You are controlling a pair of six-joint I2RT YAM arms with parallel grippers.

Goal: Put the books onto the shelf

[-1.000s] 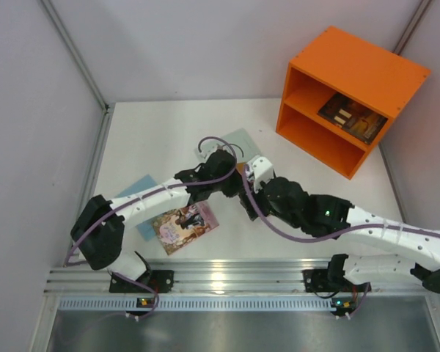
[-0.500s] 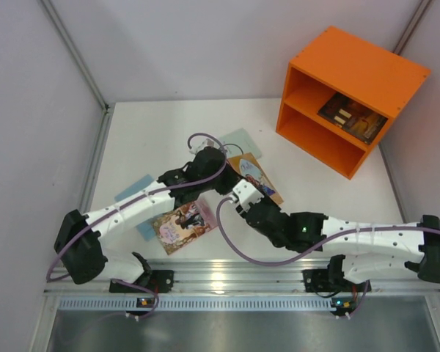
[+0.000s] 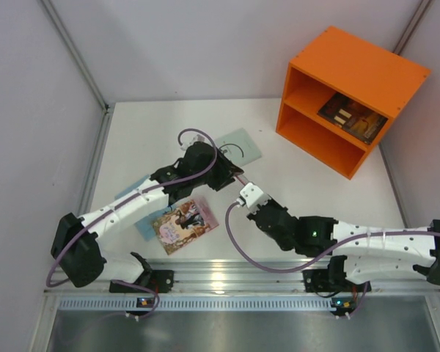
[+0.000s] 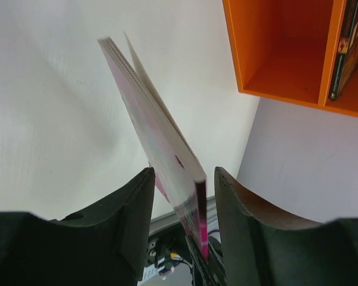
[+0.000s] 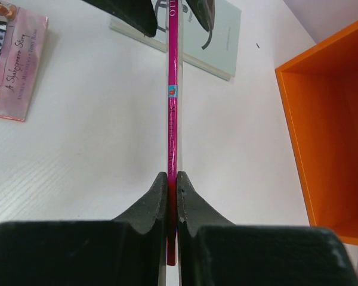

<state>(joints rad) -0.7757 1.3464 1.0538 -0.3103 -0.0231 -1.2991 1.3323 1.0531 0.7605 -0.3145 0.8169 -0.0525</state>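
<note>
Magenta-spined book (image 5: 172, 119) held edge-on over bench (image 5: 95, 149): our right jaws pinch near end, left jaws spread astride far end. Long axis runs straight out from right wrist; shelf (image 5: 328, 119) lies ahead-right, our right arm's side.

We see a white counter (image 3: 139, 132) closed in by pale grey wall panels (image 3: 176, 44), with a slanted metal post (image 3: 74, 55) at the left corner. Along the near edge runs a ribbed aluminium rail (image 3: 235, 277), then a perforated strip (image 3: 242, 302) and a dull steel sheet (image 3: 235, 334).
</note>
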